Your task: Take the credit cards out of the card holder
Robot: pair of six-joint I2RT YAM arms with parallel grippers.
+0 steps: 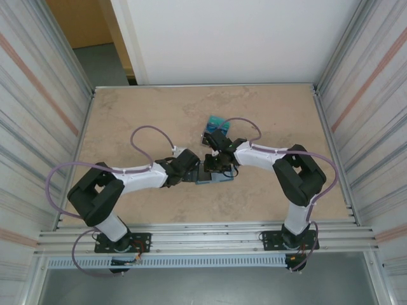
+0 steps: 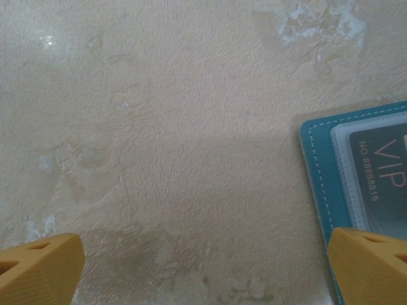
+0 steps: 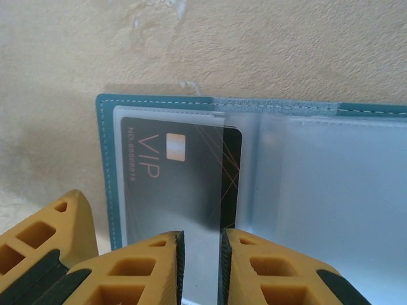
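One table (image 1: 159, 114) bears two arms, the left arm (image 1: 137, 175) and the right arm (image 1: 267, 155), meeting mid-table. One card holder (image 3: 305, 190) lies open there, with one dark VIP credit card (image 3: 172, 171) in the pocket nearest the left gripper (image 2: 205, 265), which gapes wide. The right gripper (image 3: 201, 254) is pinched to a slit at that pocket's edge; grasp unclear. Teal cards (image 1: 215, 121) lie just farther off, too small to count.

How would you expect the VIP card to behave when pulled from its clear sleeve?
The VIP card looks thin and flat, so probably stiff and light. Its glossy sleeve may cling, so the card holder might drag along.
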